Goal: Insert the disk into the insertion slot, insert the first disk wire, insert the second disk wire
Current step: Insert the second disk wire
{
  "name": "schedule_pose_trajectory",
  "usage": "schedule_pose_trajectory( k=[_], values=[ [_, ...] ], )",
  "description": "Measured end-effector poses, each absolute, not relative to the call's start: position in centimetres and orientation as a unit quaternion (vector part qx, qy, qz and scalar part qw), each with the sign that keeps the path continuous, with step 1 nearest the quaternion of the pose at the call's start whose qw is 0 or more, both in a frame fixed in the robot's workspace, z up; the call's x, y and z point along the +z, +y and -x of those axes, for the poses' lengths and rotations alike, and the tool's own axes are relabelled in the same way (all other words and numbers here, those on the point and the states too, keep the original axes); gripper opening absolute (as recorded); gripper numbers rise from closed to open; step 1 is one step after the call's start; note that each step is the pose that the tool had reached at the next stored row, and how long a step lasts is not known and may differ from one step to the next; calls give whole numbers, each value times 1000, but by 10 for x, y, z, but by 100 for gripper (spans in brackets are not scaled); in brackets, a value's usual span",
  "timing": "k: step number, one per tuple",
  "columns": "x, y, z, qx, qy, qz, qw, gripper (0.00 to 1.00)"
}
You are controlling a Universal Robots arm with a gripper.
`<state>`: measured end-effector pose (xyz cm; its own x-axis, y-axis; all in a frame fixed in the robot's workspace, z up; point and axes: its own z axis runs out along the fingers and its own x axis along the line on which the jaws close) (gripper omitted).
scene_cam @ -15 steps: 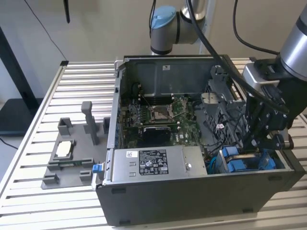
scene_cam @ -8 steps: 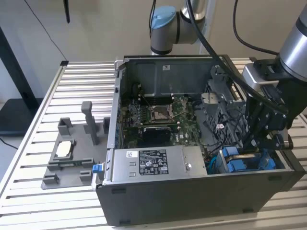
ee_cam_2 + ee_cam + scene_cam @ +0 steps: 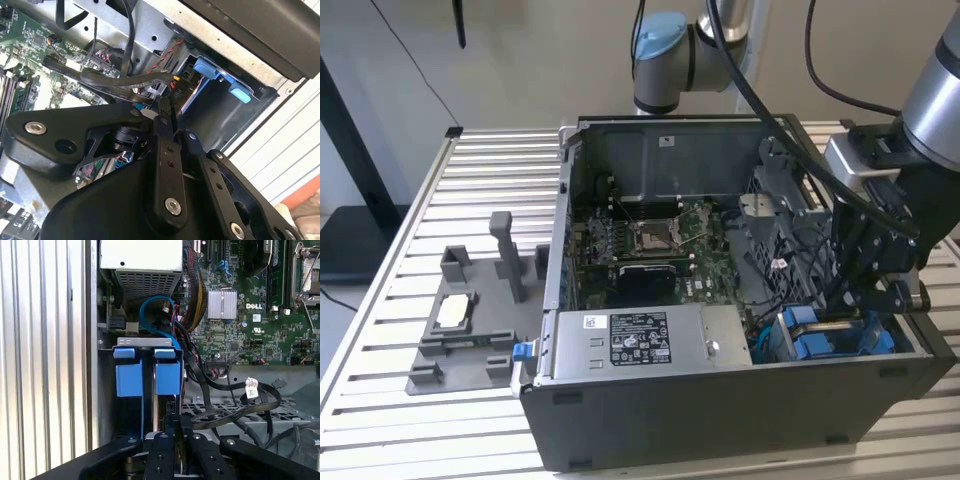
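Broadly, a slatted metal table (image 3: 490,170) carried an open dark computer case (image 3: 720,425), which lay on its side across the table's middle and reached toward the edge at the exterior view's right. A grey moulded fixture (image 3: 460,335) sat apart from it, near the opposite edge. Inside the case, the green motherboard (image 3: 660,250) covered the floor. A long grey box with a white sticker (image 3: 640,340) lay along the near wall.

The robot arm (image 3: 930,100) came down over the case's near corner at the exterior view's right. It set the gripper (image 3: 855,305) right above the insertion slot (image 3: 107,390), a dark metal cage in that corner.

The disk (image 3: 167,377) stood edge-on inside that cage with its bright blue carrier showing (two blue tabs side by side in the first wrist view).

Black cables (image 3: 230,405) looped across the case's perforated metal panel beside the gripper (image 3: 177,440). In the second wrist view one black cable (image 3: 125,80) crossed just ahead of the gripper (image 3: 167,112). Whether the gripper was clamped on anything, I cannot tell.
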<state>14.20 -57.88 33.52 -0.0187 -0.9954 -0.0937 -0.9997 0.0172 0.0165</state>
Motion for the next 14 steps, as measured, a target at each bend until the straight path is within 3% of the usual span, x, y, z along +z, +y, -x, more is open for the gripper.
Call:
schedule_pose_trajectory(
  k=[11, 14],
  values=[
    [335, -579, -142, 39, 713, 700, 28, 16],
    [334, -579, -142, 39, 713, 700, 28, 23]
  ],
)
